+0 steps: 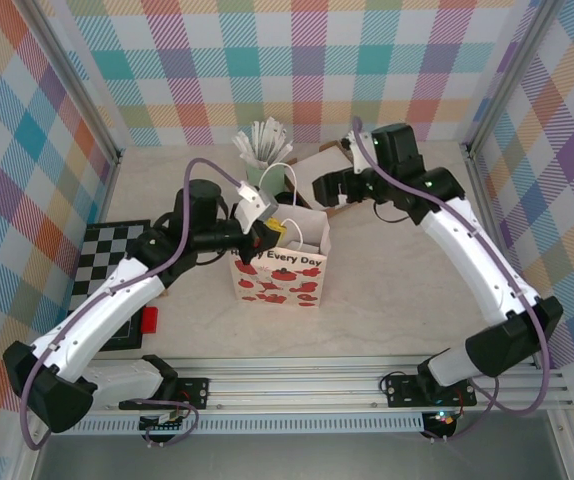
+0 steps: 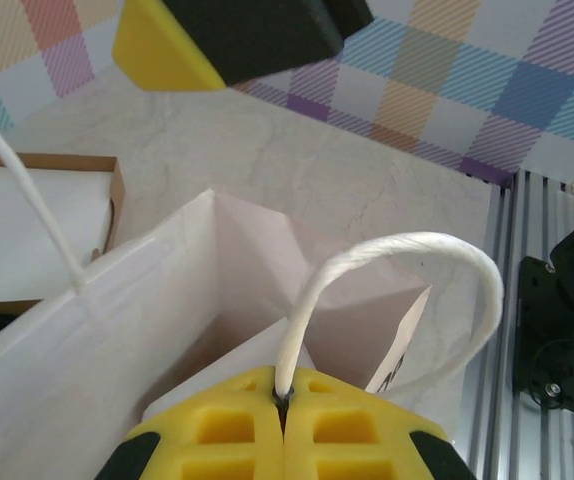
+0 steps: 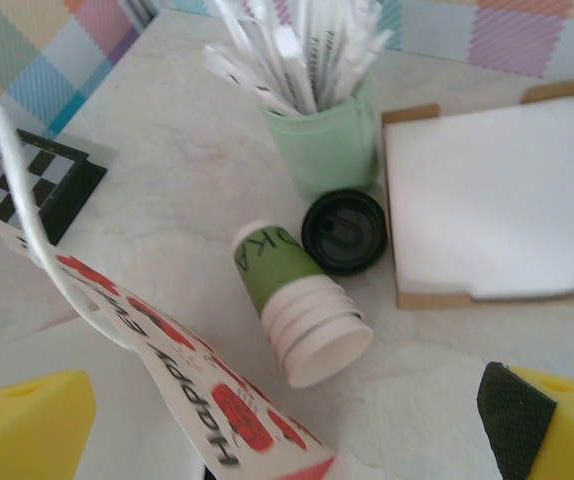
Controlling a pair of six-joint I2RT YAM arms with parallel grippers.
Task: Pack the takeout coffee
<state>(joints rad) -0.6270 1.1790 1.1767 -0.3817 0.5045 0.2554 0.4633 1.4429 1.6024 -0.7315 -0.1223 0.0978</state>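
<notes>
A white paper bag [image 1: 287,275] printed with red shapes stands open at the table's middle. My left gripper [image 1: 259,232] is shut on its white cord handle [image 2: 367,255], which runs into the closed yellow fingers [image 2: 217,430] above the bag's mouth [image 2: 117,320]. The takeout coffee shows as a round black lid [image 3: 344,230], seen from above just behind the bag, with no cup under it. My right gripper [image 1: 329,188] hangs open over the bag's far edge [image 3: 197,400], near side of the lid, with nothing between its fingers [image 3: 27,425].
A pale green cup of white-wrapped sticks [image 3: 322,145] stands behind the lid. A cardboard tray of white napkins [image 3: 497,200] lies to its right. A stack of cups [image 3: 307,310] lies on its side by the bag. A checkered mat [image 1: 117,250] and red block [image 1: 149,319] sit left.
</notes>
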